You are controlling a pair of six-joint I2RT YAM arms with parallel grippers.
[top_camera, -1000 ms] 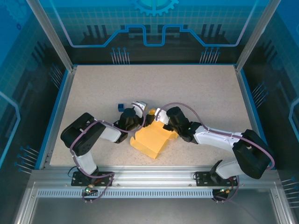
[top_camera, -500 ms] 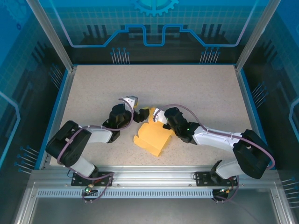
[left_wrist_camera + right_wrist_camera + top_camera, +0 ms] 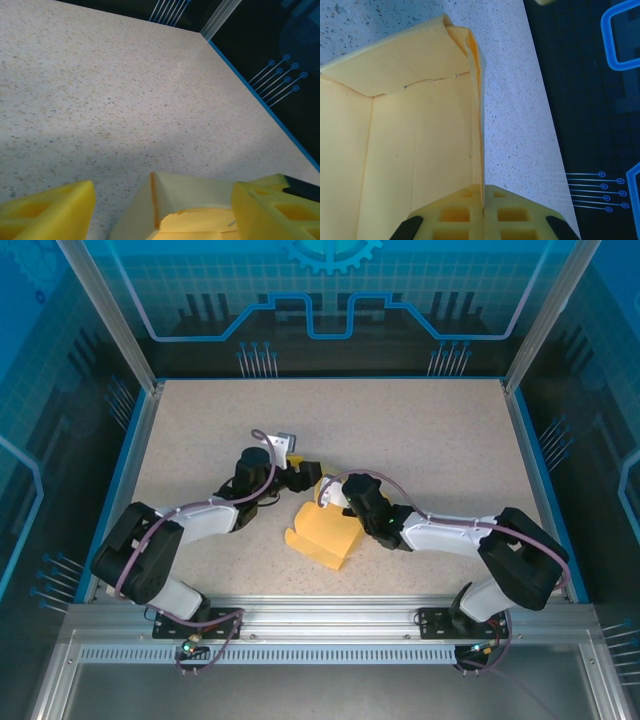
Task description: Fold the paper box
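While the left pincer (image 3: 303, 472) gapes wide and empty over one far flap, the pale yellow thin-cardboard paper box (image 3: 325, 532) sits mid speckled beige worktop (image 3: 430, 430), with the right pincer (image 3: 482, 200) clamped on its upright side wall. It looks light, floppy and crease-prone, so grip wall or flap edges, not panels. Free room beyond and to both sides; the near rim is closer.

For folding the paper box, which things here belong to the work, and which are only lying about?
Belong to the job:
- the paper box, one wall pinched by the right gripper
- the left gripper, open, close to a corner of the box

Only there:
- the table
- the metal rail along its near edge
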